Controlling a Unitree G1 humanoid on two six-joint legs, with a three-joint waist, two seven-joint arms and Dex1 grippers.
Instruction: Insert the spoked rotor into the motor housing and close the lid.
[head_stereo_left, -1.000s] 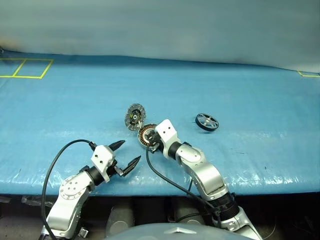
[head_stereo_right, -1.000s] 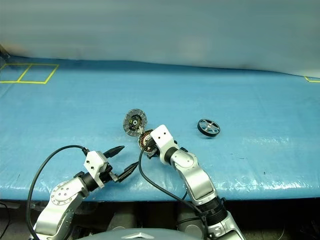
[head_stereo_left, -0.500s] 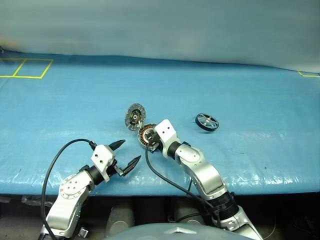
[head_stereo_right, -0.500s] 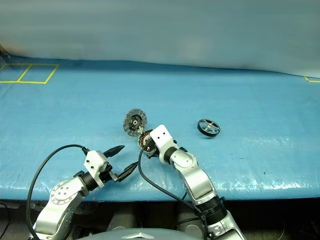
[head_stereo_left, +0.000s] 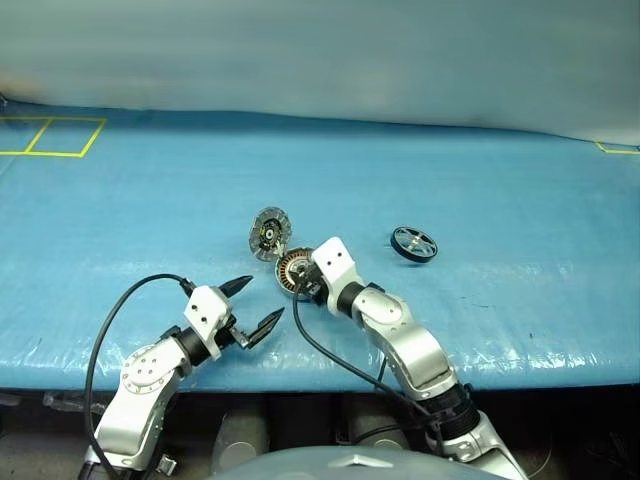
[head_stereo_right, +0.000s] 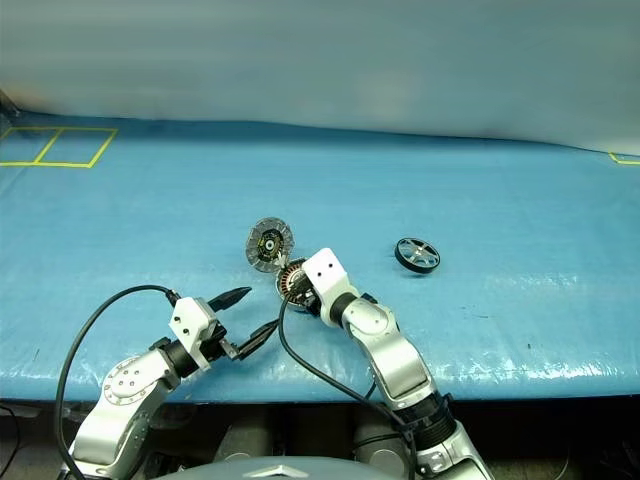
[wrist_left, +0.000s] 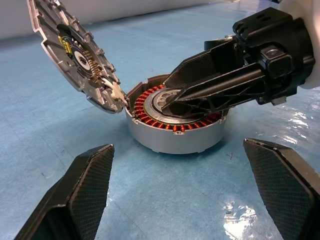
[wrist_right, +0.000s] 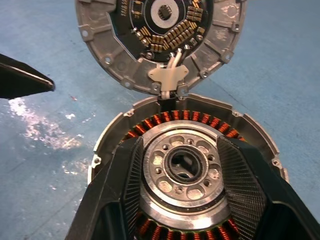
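The motor housing (head_stereo_left: 291, 270), a silver cup with copper windings, sits on the blue sheet at mid-table. Its lid (head_stereo_left: 270, 233) stands tilted open at the far edge, ribbed inner face and circuit board showing (wrist_right: 162, 35). My right gripper (wrist_right: 180, 145) is open, its fingers (wrist_right: 125, 190) straddling the central steel bearing inside the housing (wrist_right: 190, 165). Just short and left of the housing, my left gripper (head_stereo_left: 262, 300) is open and points at it, holding nothing. The spoked rotor (head_stereo_left: 413, 244) lies flat on the sheet to the right of the housing, apart from both grippers.
A blue sheet (head_stereo_left: 500, 200) covers the table, whose front edge runs close below both arms. Yellow tape squares (head_stereo_left: 50, 135) mark the far left and a yellow corner (head_stereo_left: 615, 148) the far right. A black cable (head_stereo_left: 110, 320) loops beside the left arm.
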